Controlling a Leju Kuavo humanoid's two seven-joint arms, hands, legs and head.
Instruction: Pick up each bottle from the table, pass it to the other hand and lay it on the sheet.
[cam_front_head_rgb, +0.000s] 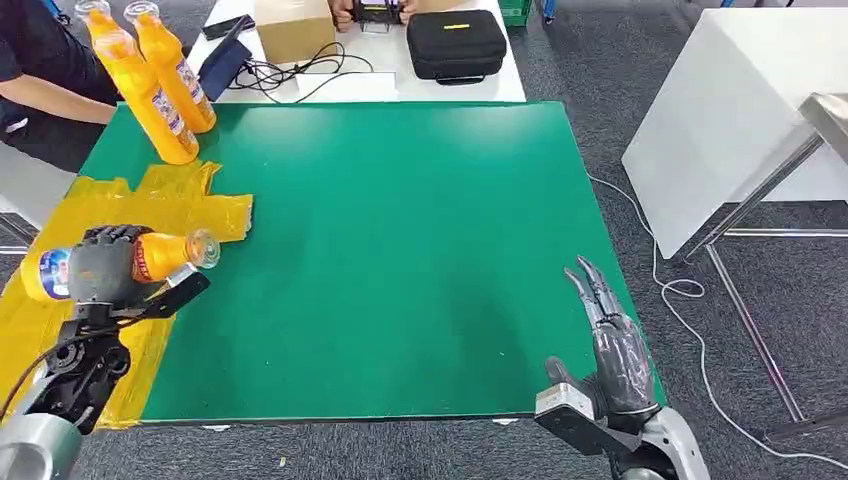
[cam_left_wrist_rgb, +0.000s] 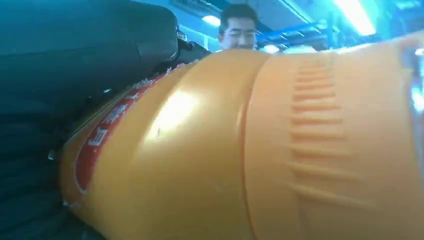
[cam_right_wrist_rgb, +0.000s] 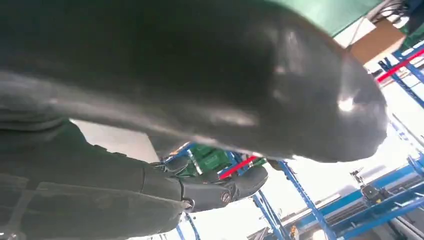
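Watching my left hand (cam_front_head_rgb: 105, 265) first, since it is nearest to trouble: its fingers are wrapped round the middle of an orange bottle (cam_front_head_rgb: 150, 258), which lies on its side in the grip, capped neck pointing toward the table's centre and its base out over the yellow sheet (cam_front_head_rgb: 185, 205). In the left wrist view the bottle's ribbed wall (cam_left_wrist_rgb: 280, 150) sits hard against the palm, so I judge the hold firm, though I cannot see whether the bottle touches the sheet or hangs just above it.

My worry is the release. A round bottle laid sideways may roll off the sheet onto the green mat (cam_front_head_rgb: 400, 250) if I let go while it is above the surface, or if the crumpled sheet tips it. The sheet is wrinkled and loose; dragging the hand away could pull it along.

My right hand (cam_front_head_rgb: 612, 345) is at the near right edge of the mat, fingers straight and spread, holding nothing and well apart from the bottle.

Farther back, three more orange bottles (cam_front_head_rgb: 165, 80) stand upright at the far left corner, close together; reaching for one could knock the others. A person's arm (cam_front_head_rgb: 55, 100) rests near them.
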